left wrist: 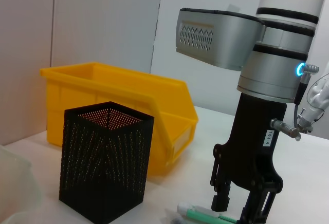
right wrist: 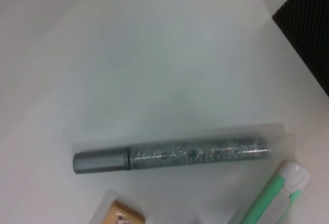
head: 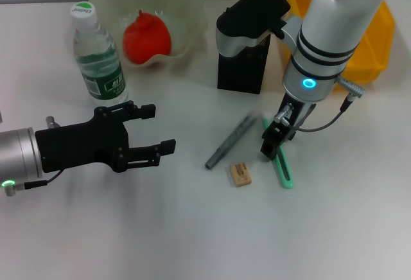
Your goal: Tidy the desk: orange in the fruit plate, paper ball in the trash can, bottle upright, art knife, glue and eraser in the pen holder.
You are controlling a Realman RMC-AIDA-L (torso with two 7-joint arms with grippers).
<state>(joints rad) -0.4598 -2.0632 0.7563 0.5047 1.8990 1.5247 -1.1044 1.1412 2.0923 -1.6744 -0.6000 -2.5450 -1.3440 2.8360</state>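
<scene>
A: Where's the knife?
B: The green knife lies on the desk, long axis running 11 to 5 o'clock, directly under the right gripper.
A: Fingers?
B: Narrow gap, straddling it, closed on it. The arm points straight down; the left gripper idles wide at 9 o'clock.

The orange is bright red-orange inside a translucent pale-green fruit plate. The bottle is clear, with a dark green label and a white-and-green cap. The trash can is bright yellow, and the pen holder is black mesh dotted with fine holes. The glue stick is glittery grey with a plain grey cap. The art knife is mint green and white. The eraser is tan-beige. The left gripper is black. The table is white.
</scene>
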